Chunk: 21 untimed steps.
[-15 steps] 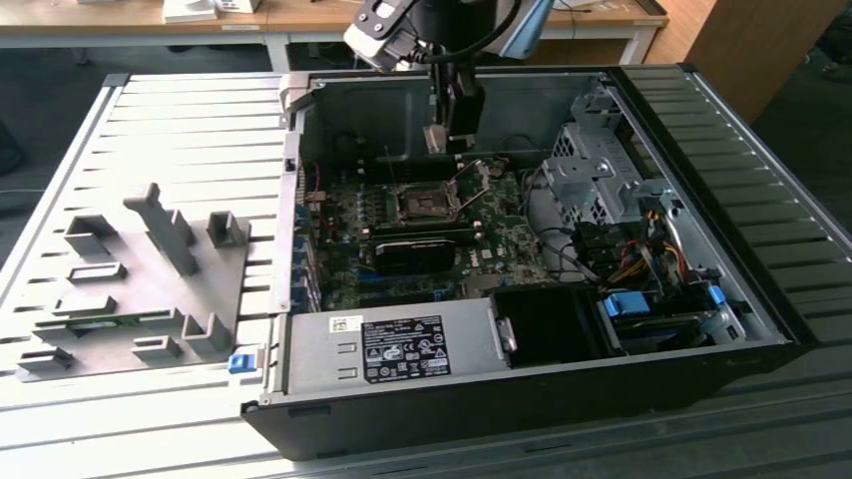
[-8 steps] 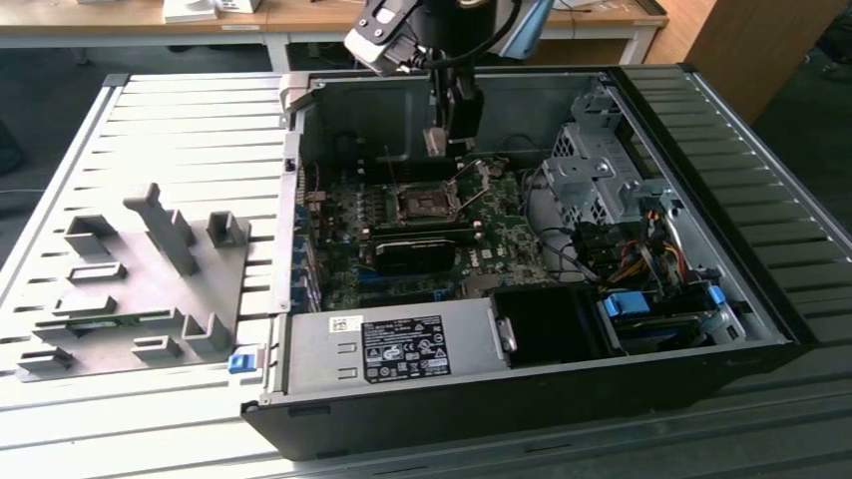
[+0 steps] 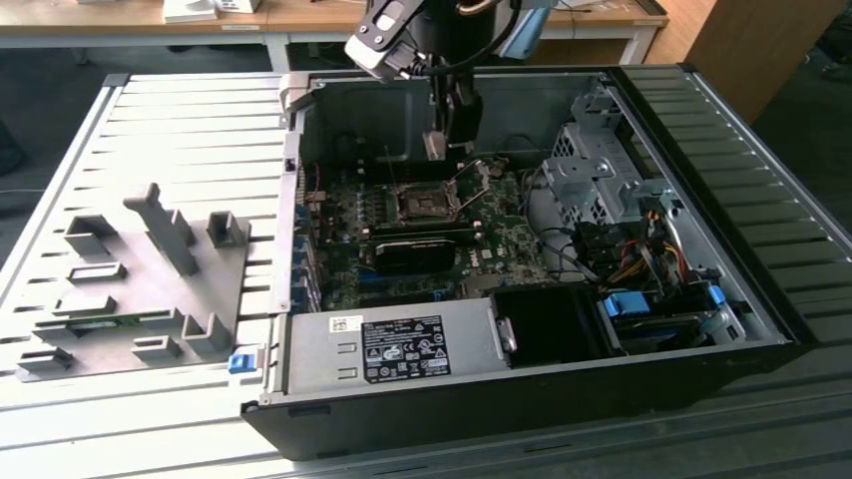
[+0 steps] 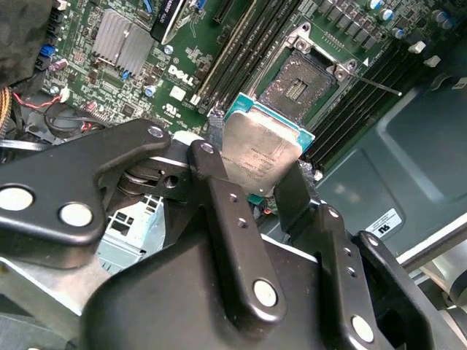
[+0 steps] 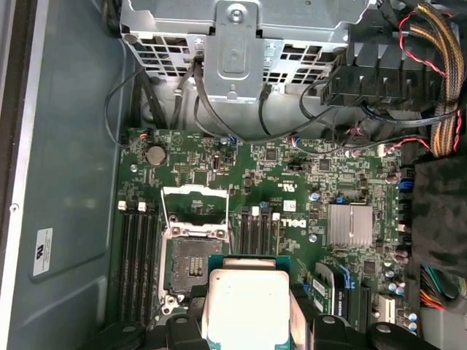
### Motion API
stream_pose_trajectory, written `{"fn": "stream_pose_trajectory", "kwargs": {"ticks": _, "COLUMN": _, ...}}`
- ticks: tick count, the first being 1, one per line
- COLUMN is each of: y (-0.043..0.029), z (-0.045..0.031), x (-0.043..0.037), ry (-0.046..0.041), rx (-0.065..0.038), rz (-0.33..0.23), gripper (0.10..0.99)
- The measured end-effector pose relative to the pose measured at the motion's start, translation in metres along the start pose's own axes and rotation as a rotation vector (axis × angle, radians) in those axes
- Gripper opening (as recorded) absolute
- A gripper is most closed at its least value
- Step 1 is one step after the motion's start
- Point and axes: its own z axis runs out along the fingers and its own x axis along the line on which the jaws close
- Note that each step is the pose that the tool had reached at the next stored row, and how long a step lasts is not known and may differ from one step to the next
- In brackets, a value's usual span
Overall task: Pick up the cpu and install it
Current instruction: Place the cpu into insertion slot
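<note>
My gripper [image 3: 444, 140] hangs inside the open computer case [image 3: 719, 200], shut on the cpu [image 3: 436, 145], a small square chip with a silvery metal top and a green edge. In both wrist views the cpu [image 4: 259, 149] [image 5: 248, 302] sits clamped between the two black fingers [image 4: 219, 189]. It is held in the air above the motherboard [image 3: 493, 215], close to the dark square socket [image 3: 426, 206] [image 4: 300, 84] [image 5: 192, 266] and apart from it. The socket's metal frame [image 5: 194, 195] stands lifted open.
A grey power-supply box [image 3: 386, 349] lies at the case's near side. A metal drive cage [image 3: 600, 170] and bundled cables [image 3: 639, 259] fill the exterior view's right. Memory slots [image 5: 252, 233] and a finned heatsink [image 5: 350, 222] flank the socket. A grey fixture plate [image 3: 134, 279] lies outside the case.
</note>
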Motion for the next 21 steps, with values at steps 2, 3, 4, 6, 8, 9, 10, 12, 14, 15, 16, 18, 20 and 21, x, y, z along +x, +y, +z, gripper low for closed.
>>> {"fn": "stream_pose_trajectory", "kwargs": {"ticks": 2, "y": -0.0001, "z": 0.0016, "x": 0.0000, "ry": 0.0000, "rx": 0.000, "rz": 0.000, "gripper": 0.529}}
{"fn": "stream_pose_trajectory", "kwargs": {"ticks": 3, "y": -0.0002, "z": 0.0026, "x": 0.0000, "ry": 0.0000, "rx": 0.000, "rz": 0.000, "gripper": 0.529}}
{"fn": "stream_pose_trajectory", "kwargs": {"ticks": 4, "y": -0.0003, "z": 0.0035, "x": 0.0000, "ry": 0.0001, "rx": 0.000, "rz": 0.000, "gripper": 0.529}}
{"fn": "stream_pose_trajectory", "kwargs": {"ticks": 6, "y": -0.0005, "z": 0.0054, "x": 0.0000, "ry": 0.0001, "rx": 0.000, "rz": 0.000, "gripper": 0.529}}
{"fn": "stream_pose_trajectory", "kwargs": {"ticks": 8, "y": -0.0006, "z": 0.0069, "x": 0.0000, "ry": 0.0001, "rx": 0.001, "rz": 0.000, "gripper": 0.529}}
{"fn": "stream_pose_trajectory", "kwargs": {"ticks": 9, "y": -0.0006, "z": 0.0076, "x": 0.0000, "ry": 0.0001, "rx": 0.001, "rz": 0.000, "gripper": 0.529}}
{"fn": "stream_pose_trajectory", "kwargs": {"ticks": 10, "y": -0.0007, "z": 0.0083, "x": 0.0000, "ry": 0.0002, "rx": 0.001, "rz": 0.000, "gripper": 0.529}}
{"fn": "stream_pose_trajectory", "kwargs": {"ticks": 12, "y": -0.0009, "z": 0.0108, "x": 0.0000, "ry": 0.0001, "rx": 0.002, "rz": 0.000, "gripper": 0.529}}
{"fn": "stream_pose_trajectory", "kwargs": {"ticks": 14, "y": -0.0012, "z": 0.0144, "x": 0.0002, "ry": 0.0001, "rx": 0.003, "rz": 0.000, "gripper": 0.529}}
{"fn": "stream_pose_trajectory", "kwargs": {"ticks": 15, "y": -0.0013, "z": 0.0160, "x": 0.0011, "ry": -0.0001, "rx": 0.003, "rz": 0.000, "gripper": 0.529}}
{"fn": "stream_pose_trajectory", "kwargs": {"ticks": 16, "y": -0.0013, "z": 0.0175, "x": 0.0027, "ry": 0.0001, "rx": 0.003, "rz": 0.000, "gripper": 0.529}}
{"fn": "stream_pose_trajectory", "kwargs": {"ticks": 18, "y": -0.0014, "z": 0.0199, "x": 0.0079, "ry": 0.0001, "rx": 0.004, "rz": 0.000, "gripper": 0.529}}
{"fn": "stream_pose_trajectory", "kwargs": {"ticks": 20, "y": -0.0016, "z": 0.0228, "x": 0.0118, "ry": 0.0002, "rx": 0.005, "rz": 0.000, "gripper": 0.529}}
{"fn": "stream_pose_trajectory", "kwargs": {"ticks": 21, "y": -0.0017, "z": 0.0245, "x": 0.0125, "ry": 0.0004, "rx": 0.005, "rz": 0.000, "gripper": 0.529}}
